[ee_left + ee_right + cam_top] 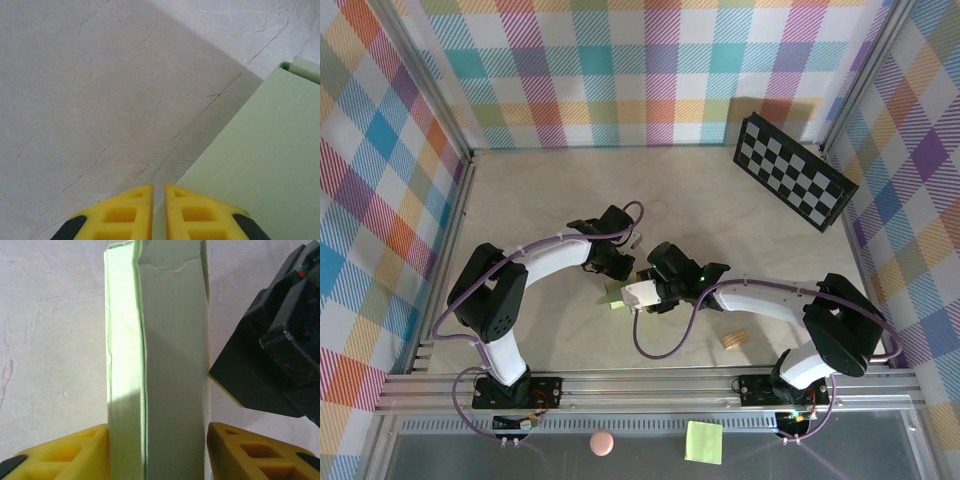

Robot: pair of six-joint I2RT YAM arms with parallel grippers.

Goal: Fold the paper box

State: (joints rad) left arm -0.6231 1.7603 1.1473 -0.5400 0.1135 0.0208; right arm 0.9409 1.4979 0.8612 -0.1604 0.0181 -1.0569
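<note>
The right hand (157, 430) has the paper box (170, 340) between its fingers, which touch both sides, and the left hand (159, 190), almost shut, holds nothing, so squeeze slowly and evenly to press the folds flat.

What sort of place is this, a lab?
Probably a robot test cell: two arms bolted to a metal rail, plaid walls around the table, and a checkerboard at the back.

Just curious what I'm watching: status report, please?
Left gripper shut, empty. Right gripper clamping the folded box's sides. Left arm's black housing crowds alongside.
</note>
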